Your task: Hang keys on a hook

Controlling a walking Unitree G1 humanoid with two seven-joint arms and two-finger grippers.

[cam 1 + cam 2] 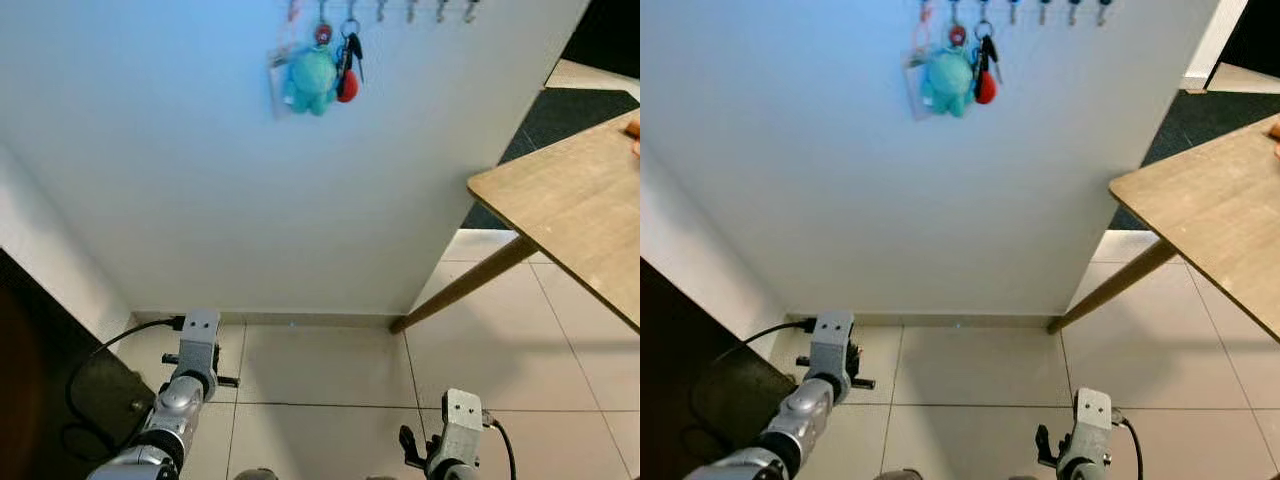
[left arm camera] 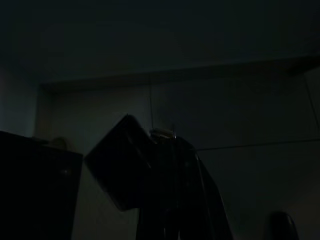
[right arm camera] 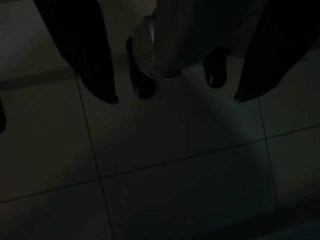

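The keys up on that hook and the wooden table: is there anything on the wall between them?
A few empty hooks run rightward from the keys along the top; below them it is bare white wall as far as the wooden table, as the left eye view shows.

1. The white wall point(image 1: 250, 170) stands bare between the hanging bunch and the floor, open to approach from the front.
2. A teal plush keychain point(image 1: 312, 78) and the keys point(image 1: 347, 62) crowd the left hooks; the hooks point(image 1: 425, 12) to their right hang free.
3. A wooden table point(image 1: 575, 205) juts in from the right, its slanted leg point(image 1: 465, 282) reaching the wall's base.
4. Near left, a dark cabinet point(image 1: 25, 380) hems the tiled floor point(image 1: 330, 370).
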